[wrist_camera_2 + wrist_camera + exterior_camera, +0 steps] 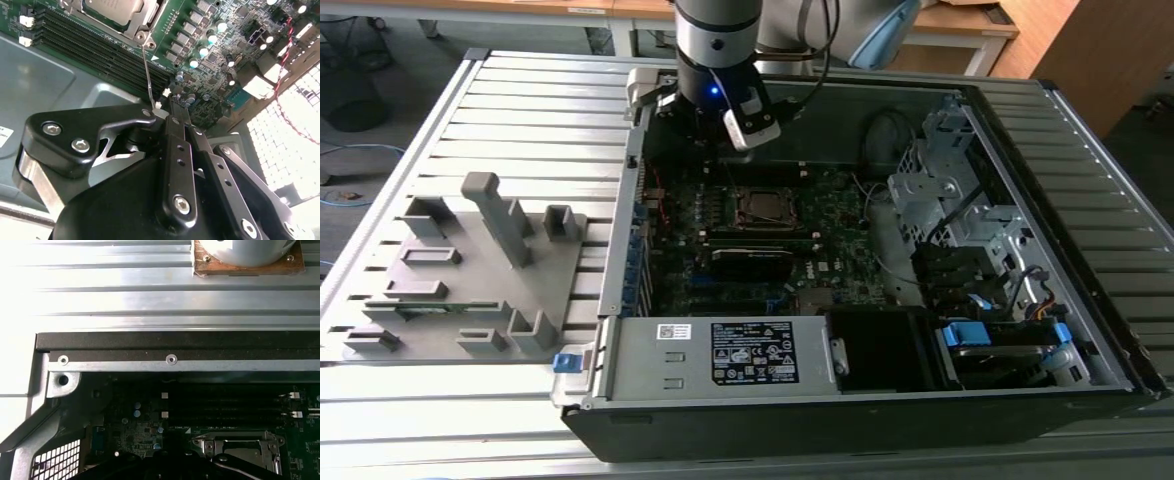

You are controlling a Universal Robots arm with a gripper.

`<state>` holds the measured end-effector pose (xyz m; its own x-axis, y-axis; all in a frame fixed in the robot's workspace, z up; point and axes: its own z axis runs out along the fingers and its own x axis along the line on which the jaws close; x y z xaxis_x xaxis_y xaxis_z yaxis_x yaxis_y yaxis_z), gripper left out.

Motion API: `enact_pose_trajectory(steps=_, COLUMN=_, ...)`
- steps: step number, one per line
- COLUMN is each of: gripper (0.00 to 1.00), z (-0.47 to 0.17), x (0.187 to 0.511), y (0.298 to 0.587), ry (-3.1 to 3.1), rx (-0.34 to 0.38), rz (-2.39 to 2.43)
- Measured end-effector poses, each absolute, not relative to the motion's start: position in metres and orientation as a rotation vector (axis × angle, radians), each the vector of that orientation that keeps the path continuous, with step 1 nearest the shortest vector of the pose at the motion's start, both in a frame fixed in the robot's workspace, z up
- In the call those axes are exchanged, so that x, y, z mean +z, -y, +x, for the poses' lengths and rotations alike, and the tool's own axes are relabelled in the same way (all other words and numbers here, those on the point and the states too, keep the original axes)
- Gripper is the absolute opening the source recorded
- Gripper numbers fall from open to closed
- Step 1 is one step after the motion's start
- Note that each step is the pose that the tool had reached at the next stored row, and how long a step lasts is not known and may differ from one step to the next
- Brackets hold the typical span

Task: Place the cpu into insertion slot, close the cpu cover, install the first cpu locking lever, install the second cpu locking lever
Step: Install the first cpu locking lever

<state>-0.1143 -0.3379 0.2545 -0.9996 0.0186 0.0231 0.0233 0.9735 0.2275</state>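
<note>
The cpu (pixel 112 7) lies in the insertion slot (pixel 765 205) on the green board, its grey top showing through the window of the cpu cover (pixel 146 19), which lies flat over it. The silver cover frame (pixel 240 446) also shows in the first wrist view. A thin wire cpu locking lever (pixel 149 75) rises from the socket's corner, and its free end meets the tips of my gripper (pixel 172 102). The black fingers stand together, shut; they do not pinch the lever. In the exterior view my gripper (pixel 720 130) hangs inside the case, just beyond the socket.
Long black memory slots (pixel 100 50) run beside the socket. The open computer case (pixel 720 400) has a drive cage (pixel 947 200) on the exterior view's right and a power supply (pixel 754 350) at the front. A grey fixture (pixel 467 270) sits on the slatted table at the left.
</note>
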Motion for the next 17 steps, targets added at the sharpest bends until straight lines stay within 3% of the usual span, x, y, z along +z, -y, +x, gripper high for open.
enact_pose_trajectory(steps=17, gripper=0.11, z=-0.088, x=0.254, y=0.337, ry=3.100, rx=-0.358, rz=-0.033)
